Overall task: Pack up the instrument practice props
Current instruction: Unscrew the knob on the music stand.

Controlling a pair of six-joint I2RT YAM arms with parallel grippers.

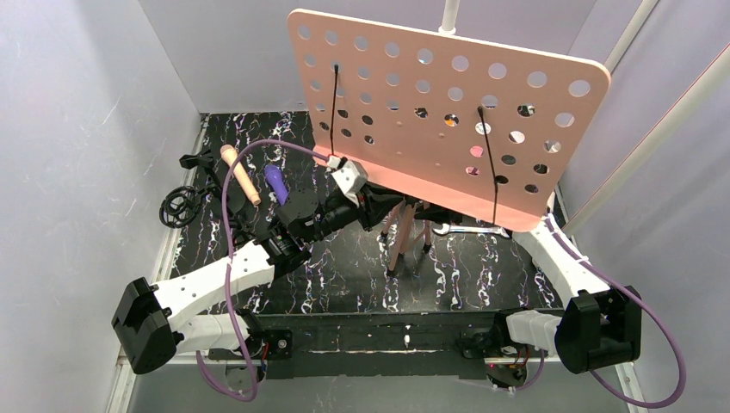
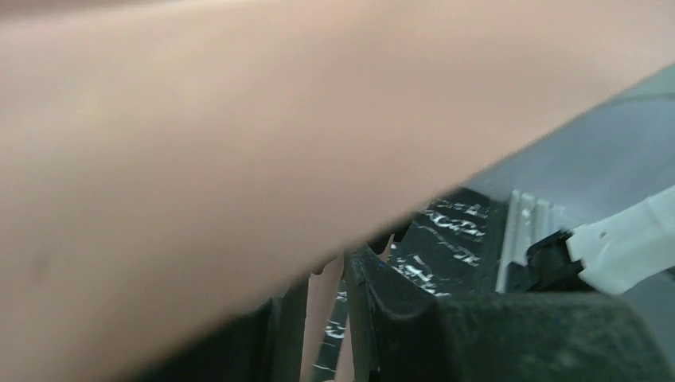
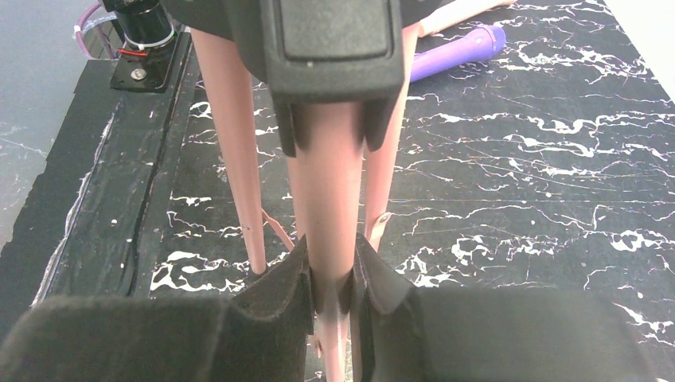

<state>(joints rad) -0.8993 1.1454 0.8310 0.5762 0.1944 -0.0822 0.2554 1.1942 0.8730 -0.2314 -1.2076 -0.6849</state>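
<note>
From above, we see the salmon-pink perforated music rest (image 1: 405,168) filling the upper centre and right of the frame, tilted, with its tripod legs (image 1: 400,241) standing on the black marbled bench (image 1: 344,275) at mid-frame. The left arm (image 1: 232,275) reaches from the lower left in under the rest's lower edge, and the right arm (image 1: 559,258) runs up from the lower right and disappears behind the panel, so only the left set of jaws shows clearly here.

The right wrist view supplies what the panel hides. The right jaws are closed narrowly against the stand's centre pole (image 3: 330,199), both pads touching it, below the black hub (image 3: 330,40) where the legs meet.

The left wrist view is mostly a blurred salmon surface. At its bottom edge dark jaw shapes flank a thin pink strip, but we cannot tell whether the left jaws grip it. A white link of the right arm shows at that frame's right edge.

At the overhead frame's upper left lie the peach microphone (image 1: 241,176) and purple microphone (image 1: 277,183) side by side, with the black mic holders (image 1: 196,161) further left. A silver wrench (image 1: 469,230) lies right of the legs.
</note>
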